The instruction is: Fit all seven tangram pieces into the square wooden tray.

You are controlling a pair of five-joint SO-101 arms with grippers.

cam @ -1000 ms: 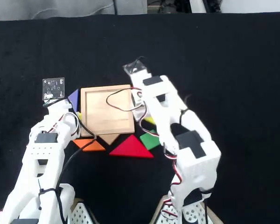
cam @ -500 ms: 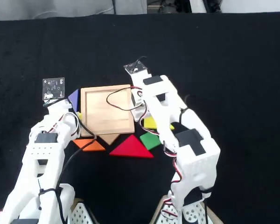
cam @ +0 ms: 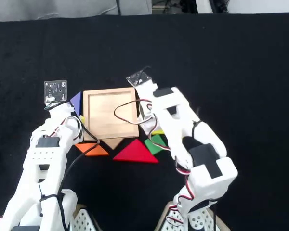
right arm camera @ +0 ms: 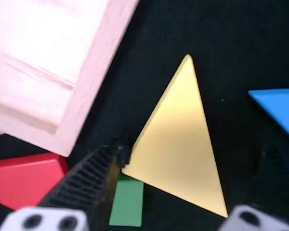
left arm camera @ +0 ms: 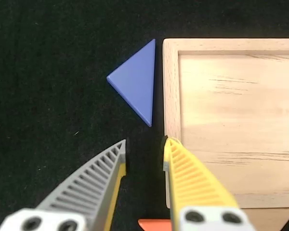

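While purple tri. (left arm camera: pixel 137 83) & yellow tri. (right arm camera: pixel 180 144) lie outside, tray (left arm camera: pixel 171 86) inside's bare wood

Likely a robotics lab bench: a table (cam: pixel 250 67) draped in black cloth, the left arm (cam: pixel 44 159) and right arm (cam: pixel 195 149) – white, wiring bare – at its near edge, grey clutter (cam: pixel 86 7) beyond its far edge.

Left fingers (left arm camera: pixel 192 178) and right fingers (right arm camera: pixel 82 183) spread apart.
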